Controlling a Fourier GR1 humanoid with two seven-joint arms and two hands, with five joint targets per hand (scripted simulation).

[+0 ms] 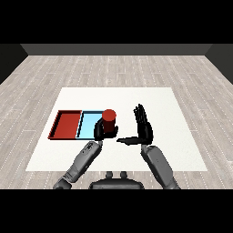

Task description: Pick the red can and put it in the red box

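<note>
The red can (108,119) stands upright at the right edge of the light blue tray (89,123). My left hand (101,131) is curled round the can's lower part, hiding its base. The red tray (66,124) lies just left of the blue one, with nothing in it. To the right of the can, my right hand (144,127) is open: fingers straight and pointing up, thumb stretched left toward the can without touching it.
The two trays sit side by side on the left half of the white table (173,136). Wooden floor surrounds the table on all sides.
</note>
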